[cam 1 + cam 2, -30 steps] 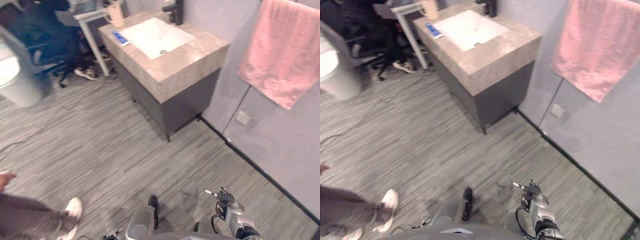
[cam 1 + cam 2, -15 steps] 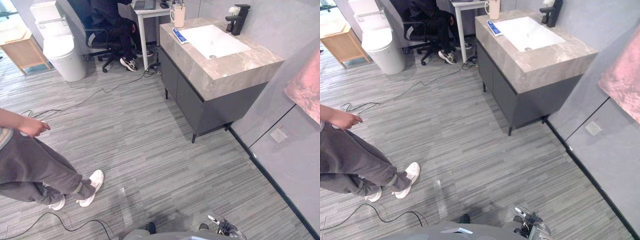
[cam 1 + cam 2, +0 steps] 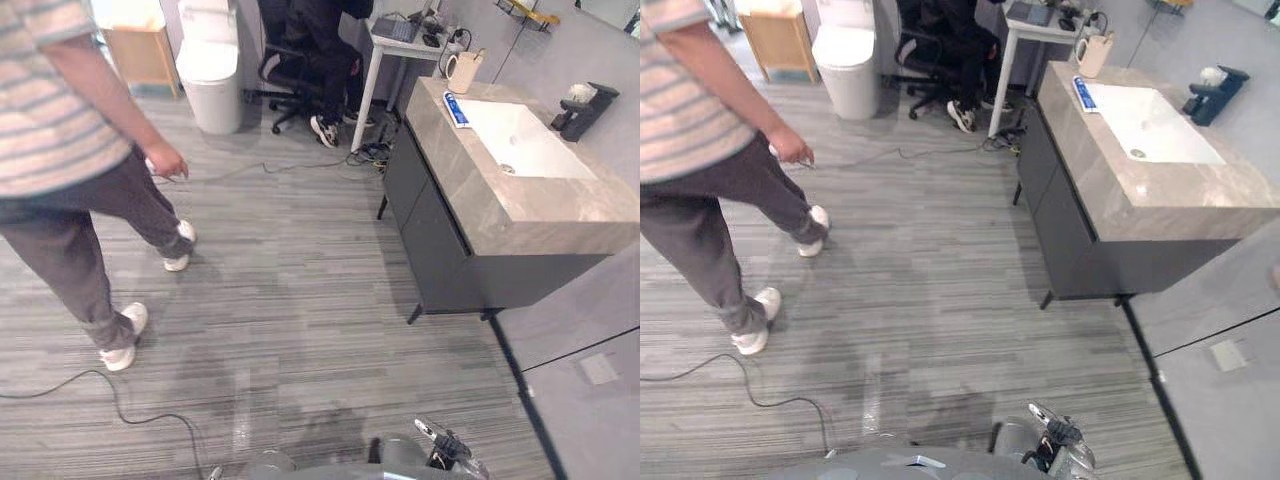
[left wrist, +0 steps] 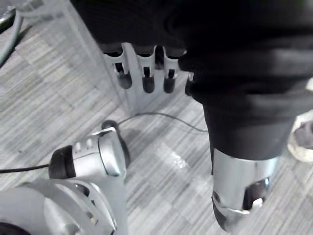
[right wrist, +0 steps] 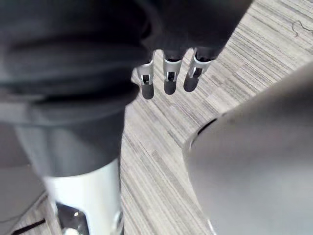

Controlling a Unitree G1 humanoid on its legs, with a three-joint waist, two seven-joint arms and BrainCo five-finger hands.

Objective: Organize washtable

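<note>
- Left eye view: the whole picture has shifted against the earlier frames, so the camera has turned; the things themselves have not moved. The counter now stands at the right side and carries the sink, the blue tube, the cup and the faucet. A person stands at the left. Judgement: the robot is at the approach stage, and nothing on the counter has been organized yet.
- Right eye view: the right hand hangs low at the bottom edge over the floor, well apart from the counter and the blue tube.
- Left wrist view: the left hand hangs over the floor with its fingers straight and holds nothing.
- Right wrist view: the right hand's fingers are straight and relaxed, and the hand is empty.
</note>
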